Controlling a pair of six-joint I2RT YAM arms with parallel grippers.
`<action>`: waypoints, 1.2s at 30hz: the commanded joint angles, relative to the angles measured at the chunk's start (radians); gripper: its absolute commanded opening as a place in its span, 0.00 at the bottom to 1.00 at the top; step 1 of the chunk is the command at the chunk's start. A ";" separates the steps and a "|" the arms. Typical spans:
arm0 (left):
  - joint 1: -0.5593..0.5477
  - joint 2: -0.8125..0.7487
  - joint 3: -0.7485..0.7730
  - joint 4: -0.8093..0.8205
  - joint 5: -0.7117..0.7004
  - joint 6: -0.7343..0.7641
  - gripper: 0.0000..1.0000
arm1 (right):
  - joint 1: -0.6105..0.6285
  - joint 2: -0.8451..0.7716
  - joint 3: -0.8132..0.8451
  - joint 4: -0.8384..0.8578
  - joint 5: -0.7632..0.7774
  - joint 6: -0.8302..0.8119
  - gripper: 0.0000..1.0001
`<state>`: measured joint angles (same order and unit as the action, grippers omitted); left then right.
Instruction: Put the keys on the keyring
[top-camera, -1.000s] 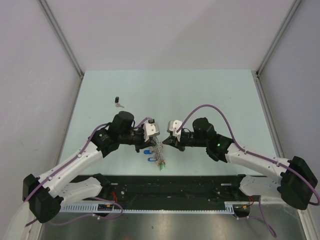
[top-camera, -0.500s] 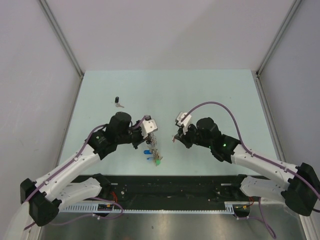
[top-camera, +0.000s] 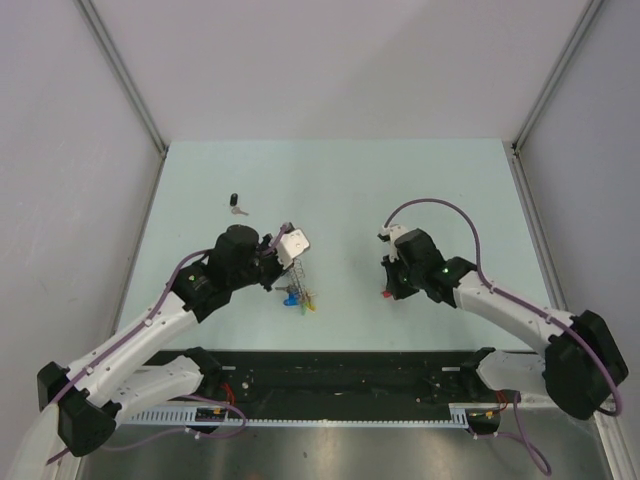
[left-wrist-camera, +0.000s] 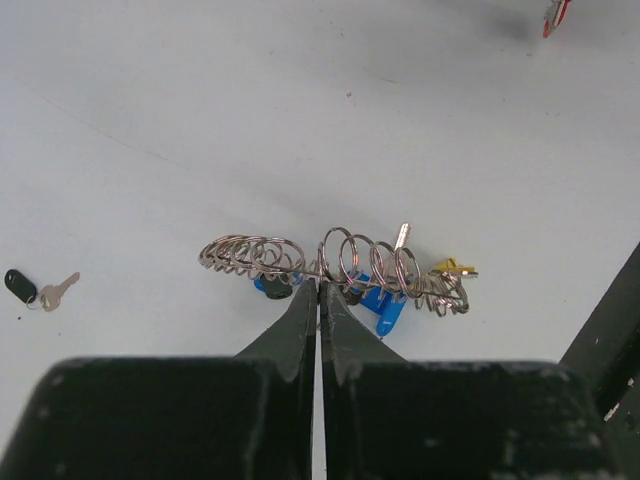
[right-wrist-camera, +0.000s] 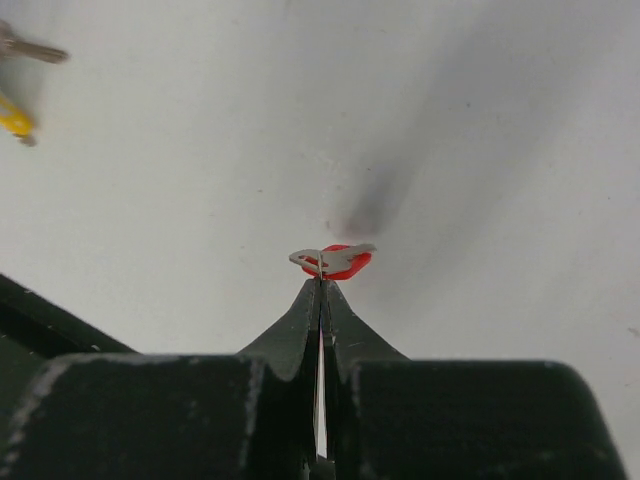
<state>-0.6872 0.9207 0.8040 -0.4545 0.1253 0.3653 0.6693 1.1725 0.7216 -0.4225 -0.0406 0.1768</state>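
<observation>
Now my left gripper (left-wrist-camera: 319, 290) clenched on keyring (left-wrist-camera: 250, 255) wire, near table (top-camera: 450, 180) middle; right gripper (right-wrist-camera: 322, 285) pinching loose red key (right-wrist-camera: 345, 263), well apart. Likely light, stiff, slick metal; better hold by plastic head.

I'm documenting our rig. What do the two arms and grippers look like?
The left arm and right arm have white links with black joints; a purple cable runs along each. The right arm shows a small green light. The left gripper and right gripper have black tapering fingers.
</observation>
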 joint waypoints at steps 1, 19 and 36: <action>-0.003 -0.025 0.006 0.062 -0.016 -0.016 0.01 | -0.028 0.096 0.059 0.039 0.037 0.017 0.00; -0.003 -0.034 0.000 0.062 -0.016 -0.006 0.00 | -0.027 0.398 -0.060 0.803 0.111 -0.148 0.00; -0.003 -0.025 0.000 0.063 0.065 -0.002 0.00 | -0.007 0.216 -0.091 0.745 0.056 -0.140 0.45</action>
<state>-0.6872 0.9154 0.7982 -0.4507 0.1375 0.3660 0.6361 1.5295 0.6273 0.2996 0.0334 0.0422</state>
